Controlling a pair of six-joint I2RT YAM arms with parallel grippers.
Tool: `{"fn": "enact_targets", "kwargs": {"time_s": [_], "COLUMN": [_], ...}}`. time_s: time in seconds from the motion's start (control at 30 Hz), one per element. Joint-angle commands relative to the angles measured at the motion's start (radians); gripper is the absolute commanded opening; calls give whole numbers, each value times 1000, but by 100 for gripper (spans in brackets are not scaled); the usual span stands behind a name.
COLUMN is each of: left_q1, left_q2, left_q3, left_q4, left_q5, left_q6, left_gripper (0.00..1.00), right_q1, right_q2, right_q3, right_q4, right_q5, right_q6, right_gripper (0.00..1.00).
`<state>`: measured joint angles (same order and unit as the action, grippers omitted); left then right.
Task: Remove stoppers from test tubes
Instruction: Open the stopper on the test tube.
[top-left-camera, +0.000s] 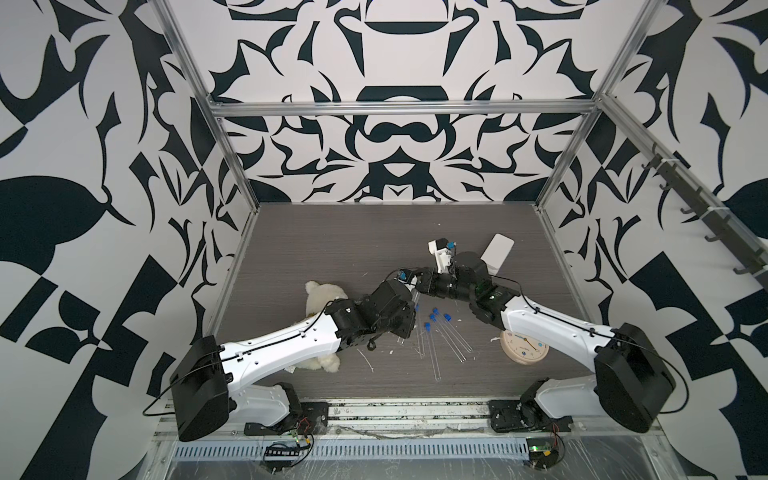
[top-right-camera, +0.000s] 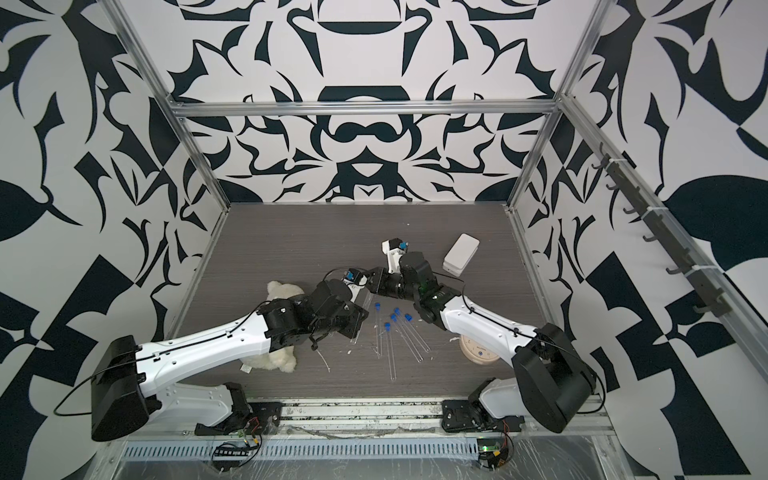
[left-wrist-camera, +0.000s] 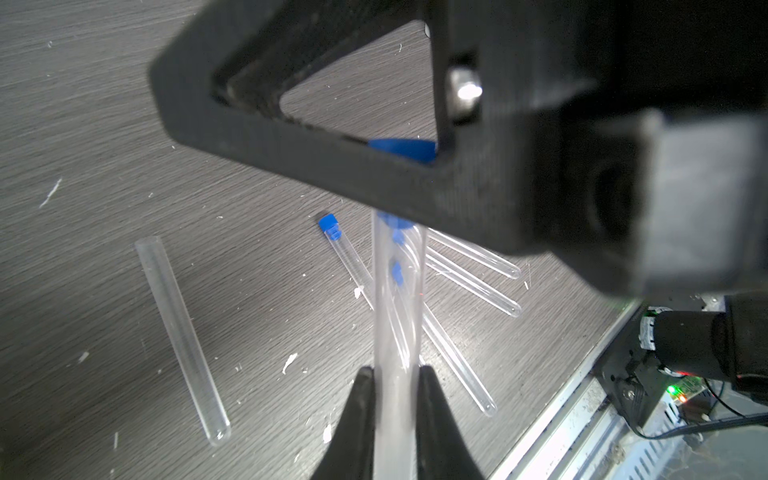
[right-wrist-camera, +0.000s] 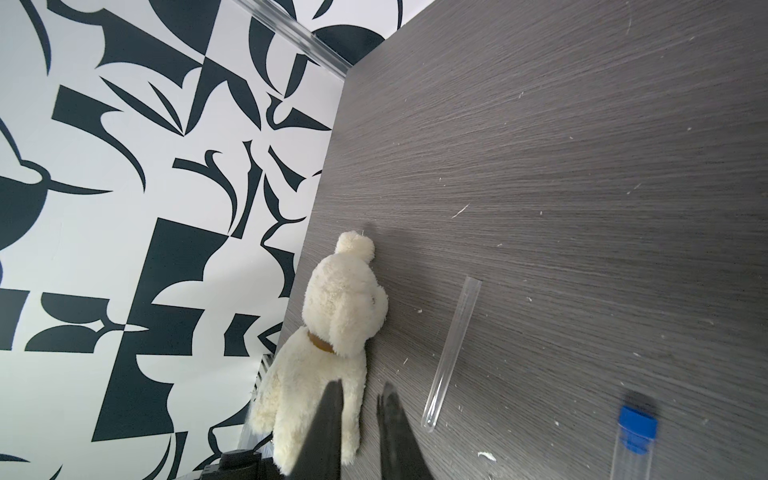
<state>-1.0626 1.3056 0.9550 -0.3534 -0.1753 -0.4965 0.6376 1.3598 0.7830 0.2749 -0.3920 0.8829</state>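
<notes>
In the left wrist view my left gripper (left-wrist-camera: 397, 374) is shut on a clear test tube (left-wrist-camera: 398, 316) that points away from it. The tube's far end, with its blue stopper (left-wrist-camera: 401, 148), lies behind a finger of my right gripper (top-left-camera: 420, 282), which meets the left gripper (top-left-camera: 409, 293) mid-table. In the right wrist view the right gripper (right-wrist-camera: 362, 386) has a narrow gap and nothing between its fingers. Several capped tubes (top-left-camera: 436, 357) with blue stoppers (top-left-camera: 435, 311) lie fanned on the table. An uncapped tube (left-wrist-camera: 183, 336) lies apart.
A cream plush dog (top-left-camera: 322, 299) lies partly under the left arm near the left wall. A round clock (top-left-camera: 523, 347) sits under the right arm. A white box (top-left-camera: 496, 251) stands behind the right wrist. White scraps dot the grey table (top-left-camera: 332, 232).
</notes>
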Motion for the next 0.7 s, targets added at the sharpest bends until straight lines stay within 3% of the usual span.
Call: {"fn": "enact_targets", "kwargs": {"time_s": [0.0,0.33,0.67], "left_q1": [-2,-3,-4], "left_q2": [-14,-23,-23], "left_q3": [-8,-7,-7], "left_q4": [-27,-39,-54], "left_q5": [-10,-6,-8], "left_q6": [12,10,6], "left_gripper": [10,9,8], "right_q1": [5,6,6], "right_q2": [-35,-42,-53], "right_q3": [40,59,100], "right_q4": [-1,-67,-170], "right_q5": [11,61,165], "right_q6": [-28,-95,-202], "right_gripper": [10,0,0]}}
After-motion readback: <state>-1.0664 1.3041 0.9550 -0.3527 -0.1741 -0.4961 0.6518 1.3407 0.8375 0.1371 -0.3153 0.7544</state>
